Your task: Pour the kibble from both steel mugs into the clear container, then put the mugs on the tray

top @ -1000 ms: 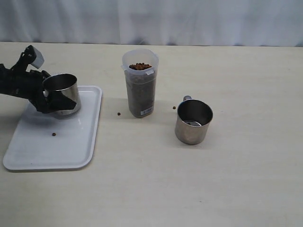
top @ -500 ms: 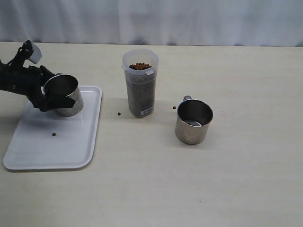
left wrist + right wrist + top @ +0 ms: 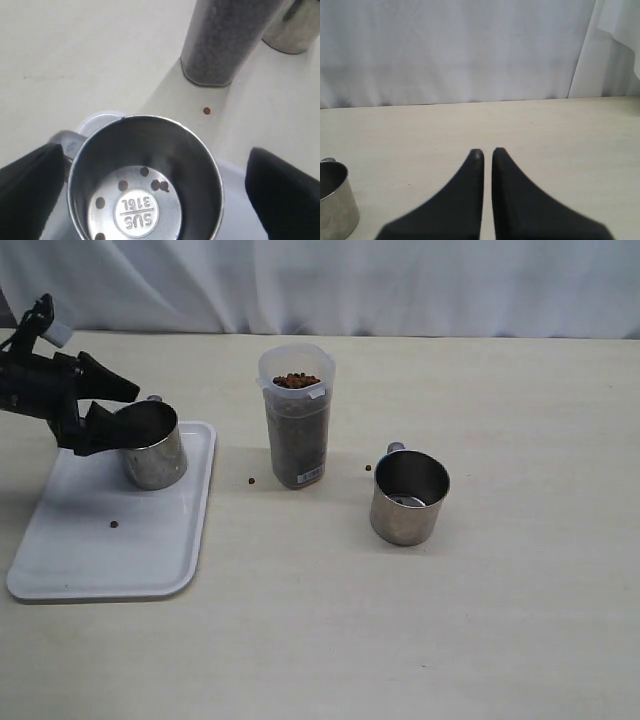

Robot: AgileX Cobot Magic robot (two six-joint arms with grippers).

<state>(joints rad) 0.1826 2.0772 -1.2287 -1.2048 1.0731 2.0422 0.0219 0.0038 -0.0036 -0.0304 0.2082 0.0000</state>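
One steel mug [image 3: 155, 445] stands upright on the tray [image 3: 110, 550], near its far right corner. My left gripper [image 3: 113, 406] is open, its fingers spread wide on either side of this mug [image 3: 145, 175] and apart from its wall. A few kibble pellets [image 3: 155, 186] lie in its bottom. The clear container [image 3: 297, 430] stands mid-table, filled with kibble [image 3: 296, 381] to somewhat below the rim. The second steel mug [image 3: 408, 498] stands to its right. My right gripper [image 3: 486, 152] is shut and empty, out of the exterior view, with a mug [image 3: 335, 205] beside it.
Single loose pellets lie on the tray [image 3: 114, 524], left of the container's base [image 3: 251, 481] and between container and second mug [image 3: 368, 467]. A white curtain [image 3: 400, 280] closes off the table's far edge.
The left gripper held the mug tilted over the tray; now the mug rests upright on the tray, the gripper has opened and its arm has drawn back a little.
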